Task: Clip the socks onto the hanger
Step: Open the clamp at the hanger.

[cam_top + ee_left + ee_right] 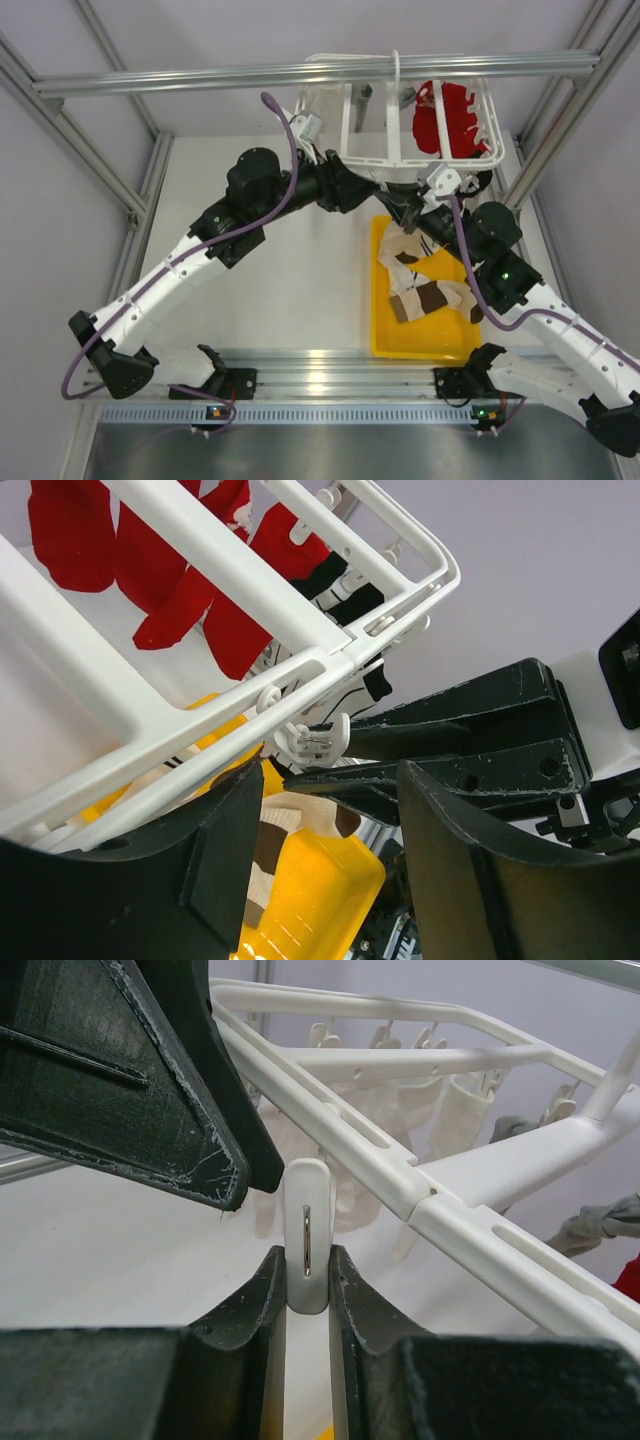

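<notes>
The white hanger (392, 160) hangs at the back, with a red garment (455, 120) on it. Cream and brown socks (420, 285) lie in a yellow tray (430, 337). My right gripper (307, 1260) is shut on a small white clip (307, 1220) dangling under the hanger's bar (480, 1230). My left gripper (330, 780) is open and empty, its jaws standing to either side of that clip (315, 738) and of the right gripper's fingers (450, 730). A sock (300, 825) shows below, its top hidden. In the top view both grippers (375, 185) (405, 207) meet under the hanger's near edge.
An aluminium crossbar (300, 75) runs over the hanger. Frame posts (145, 200) (545, 160) stand at both sides. The yellow tray (320, 900) lies right below the grippers. Other white clips (400, 1035) hang from the far bars.
</notes>
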{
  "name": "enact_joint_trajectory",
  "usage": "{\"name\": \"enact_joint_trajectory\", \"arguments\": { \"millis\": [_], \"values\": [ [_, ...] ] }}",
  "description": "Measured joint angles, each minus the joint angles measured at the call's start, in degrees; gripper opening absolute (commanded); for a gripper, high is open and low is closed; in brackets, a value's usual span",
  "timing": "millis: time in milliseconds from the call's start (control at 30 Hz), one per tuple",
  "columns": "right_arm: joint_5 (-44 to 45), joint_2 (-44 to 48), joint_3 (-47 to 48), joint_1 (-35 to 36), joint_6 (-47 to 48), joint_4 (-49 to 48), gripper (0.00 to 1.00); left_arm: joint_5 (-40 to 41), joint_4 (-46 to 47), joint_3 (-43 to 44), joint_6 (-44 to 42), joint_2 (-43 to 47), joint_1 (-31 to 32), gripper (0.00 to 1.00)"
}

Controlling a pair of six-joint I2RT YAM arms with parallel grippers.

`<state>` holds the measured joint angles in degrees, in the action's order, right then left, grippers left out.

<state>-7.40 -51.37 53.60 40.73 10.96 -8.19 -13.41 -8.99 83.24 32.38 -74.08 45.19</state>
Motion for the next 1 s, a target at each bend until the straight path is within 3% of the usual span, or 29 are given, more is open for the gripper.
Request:
{"name": "enact_joint_trajectory", "arguments": {
  "millis": [633,1000],
  "values": [
    [0.0,0.0,-0.1,0.0,0.0,-0.4,0.0,1.1,3.2,0.2,4.0,-3.5,0.2,0.61],
    [0.3,0.9,-0.3,0.0,0.0,-0.8,0.0,1.0,5.2,1.4,5.5,-4.6,0.2,0.37]
  ]
}}
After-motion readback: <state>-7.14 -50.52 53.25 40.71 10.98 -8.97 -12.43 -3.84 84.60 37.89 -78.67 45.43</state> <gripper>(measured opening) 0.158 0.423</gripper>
